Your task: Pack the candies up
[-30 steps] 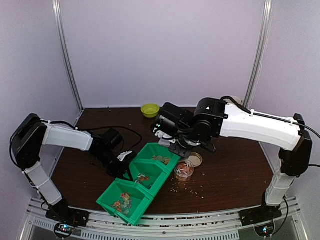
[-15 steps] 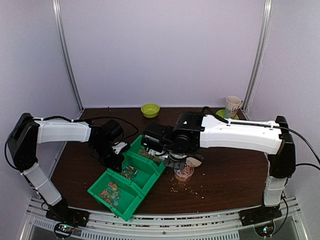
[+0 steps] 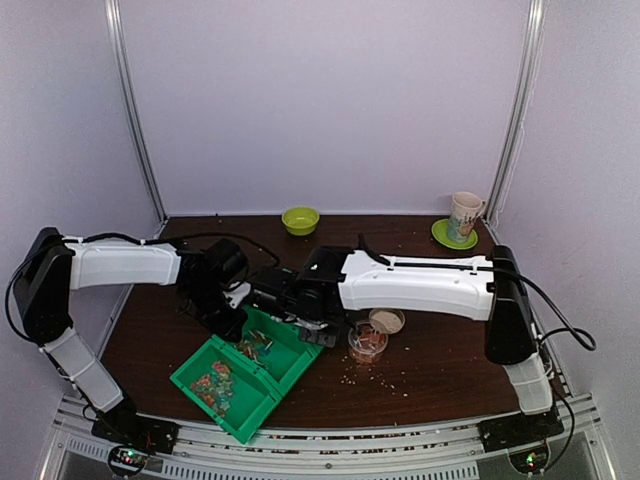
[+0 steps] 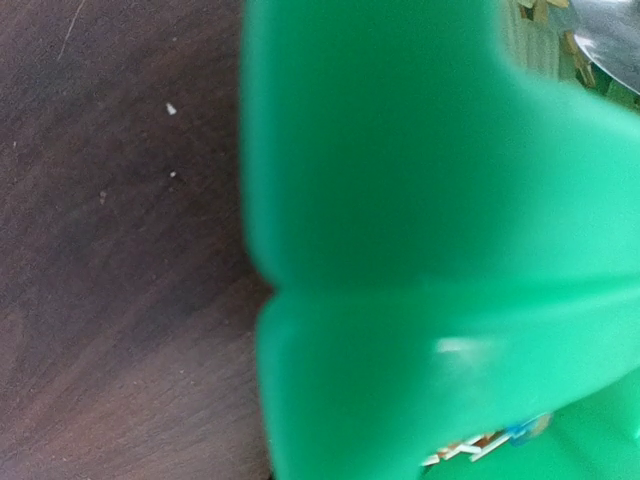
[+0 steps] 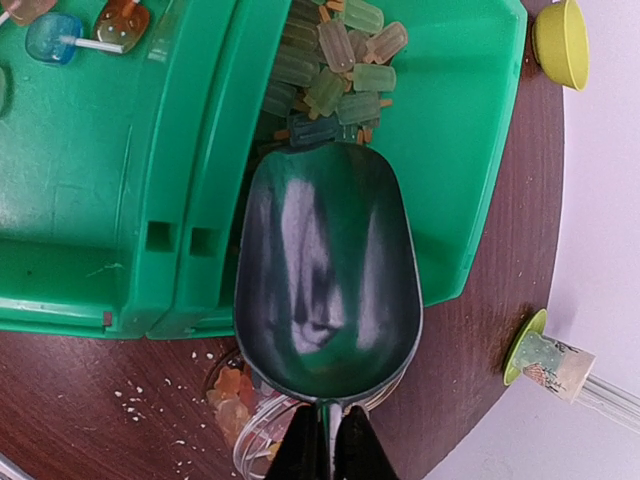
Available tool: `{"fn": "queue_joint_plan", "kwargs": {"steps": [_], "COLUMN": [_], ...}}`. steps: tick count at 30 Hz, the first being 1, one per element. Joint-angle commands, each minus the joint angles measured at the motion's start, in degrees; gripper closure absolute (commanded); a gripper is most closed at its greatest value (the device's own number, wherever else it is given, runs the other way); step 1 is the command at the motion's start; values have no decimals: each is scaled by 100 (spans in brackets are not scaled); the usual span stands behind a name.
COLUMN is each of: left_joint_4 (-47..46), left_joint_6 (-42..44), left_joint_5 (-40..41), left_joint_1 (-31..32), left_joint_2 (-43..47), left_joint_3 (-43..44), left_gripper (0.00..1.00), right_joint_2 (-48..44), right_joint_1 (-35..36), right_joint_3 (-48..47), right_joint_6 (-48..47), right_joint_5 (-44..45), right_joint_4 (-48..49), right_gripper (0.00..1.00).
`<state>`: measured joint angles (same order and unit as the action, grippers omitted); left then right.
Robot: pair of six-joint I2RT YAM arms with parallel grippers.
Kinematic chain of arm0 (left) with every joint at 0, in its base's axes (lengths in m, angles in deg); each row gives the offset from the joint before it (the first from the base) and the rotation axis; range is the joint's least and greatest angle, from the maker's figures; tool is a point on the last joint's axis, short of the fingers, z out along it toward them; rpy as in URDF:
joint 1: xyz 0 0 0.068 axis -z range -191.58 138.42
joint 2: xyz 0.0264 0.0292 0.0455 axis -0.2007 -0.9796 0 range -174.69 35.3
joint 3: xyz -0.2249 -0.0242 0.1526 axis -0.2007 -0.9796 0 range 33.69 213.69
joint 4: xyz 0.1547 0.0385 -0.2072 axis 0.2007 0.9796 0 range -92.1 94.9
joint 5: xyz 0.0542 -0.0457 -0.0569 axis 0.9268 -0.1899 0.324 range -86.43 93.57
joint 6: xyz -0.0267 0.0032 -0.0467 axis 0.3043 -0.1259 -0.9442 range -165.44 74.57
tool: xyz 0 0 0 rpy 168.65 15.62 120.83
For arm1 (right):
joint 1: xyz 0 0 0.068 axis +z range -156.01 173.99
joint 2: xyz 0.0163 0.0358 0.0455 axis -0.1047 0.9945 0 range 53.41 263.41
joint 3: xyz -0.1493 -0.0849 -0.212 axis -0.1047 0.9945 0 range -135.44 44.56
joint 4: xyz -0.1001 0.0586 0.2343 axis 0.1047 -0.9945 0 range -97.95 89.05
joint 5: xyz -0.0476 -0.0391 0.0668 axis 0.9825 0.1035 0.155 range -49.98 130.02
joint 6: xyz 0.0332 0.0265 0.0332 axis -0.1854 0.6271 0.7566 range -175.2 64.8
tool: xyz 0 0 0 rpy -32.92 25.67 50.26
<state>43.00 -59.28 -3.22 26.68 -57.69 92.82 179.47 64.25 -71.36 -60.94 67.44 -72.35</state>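
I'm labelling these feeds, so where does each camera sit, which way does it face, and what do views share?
Top external: above and behind the bases, looking down at the table; both arms show, meeting at the green bins.
Left wrist: close against a bin wall, table beside it; no fingers show.
Right wrist: looks down the scoop, clamped in the right gripper, onto the candies.
Shared: bins in all three; yellow bowl and cup in top and right wrist.

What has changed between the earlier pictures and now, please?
The right end effector, holding the scoop, swung left from near the jar to the green bin, the scoop now facing the candies in one compartment. The bin slid leftward. The jar and yellow bowl stayed put.
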Motion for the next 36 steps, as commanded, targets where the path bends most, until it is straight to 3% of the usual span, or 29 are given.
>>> {"fn": "queue_joint_plan", "kwargs": {"steps": [1, 16, 27, 36], "left_joint_4": [-576, -822, -904, -860], "left_joint_6": [67, 29, -21, -74], "left_joint_5": [-471, -729, -862, -812], "left_joint_1": [23, 32, -13, -143], "left_joint_2": [503, 726, 747, 683], "left_joint_3": [59, -16, -49, -60], "left_gripper": [100, 100, 100, 100], "right_joint_2": [337, 714, -137, -894], "right_joint_1": [-97, -339, -482, -484], "right_joint_3": [-377, -279, 1940, 3412], "right_joint_6": [21, 339, 814, 914], "right_joint_5": [-53, -1761, -2275, -1916], "right_joint_4": [-193, 826, 3254, 5314], "right_gripper": [100, 100, 100, 100]}}
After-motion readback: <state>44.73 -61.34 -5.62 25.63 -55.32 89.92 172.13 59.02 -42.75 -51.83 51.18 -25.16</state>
